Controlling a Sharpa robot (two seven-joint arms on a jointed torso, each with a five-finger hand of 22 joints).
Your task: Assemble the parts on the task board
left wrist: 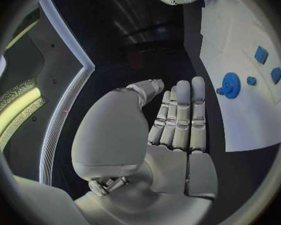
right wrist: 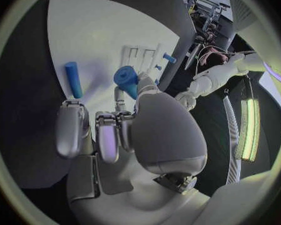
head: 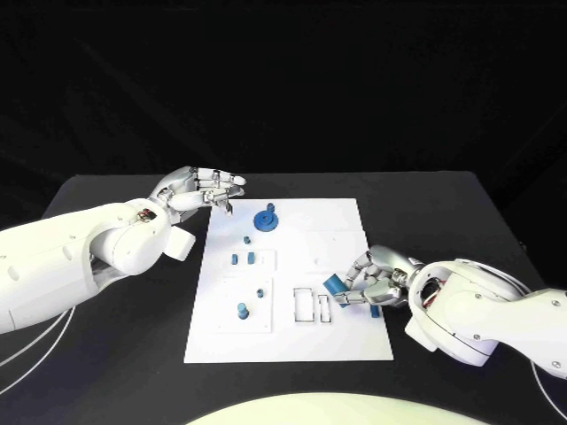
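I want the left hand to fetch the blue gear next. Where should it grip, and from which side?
The blue gear lies flat on the task board with a hub sticking up. Probably best to come from above and pinch the hub or opposite rim edges; the left hand is close beside it.

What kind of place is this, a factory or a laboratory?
Probably a robotics test laboratory: a black table before a black backdrop, a white task board with small blue parts, and the right hand holding one blue part.

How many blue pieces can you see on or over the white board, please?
9: a gear and a small piece right behind it at the far end, five small pieces down the left side, one piece in the right hand, one beside it. Others may be hidden.
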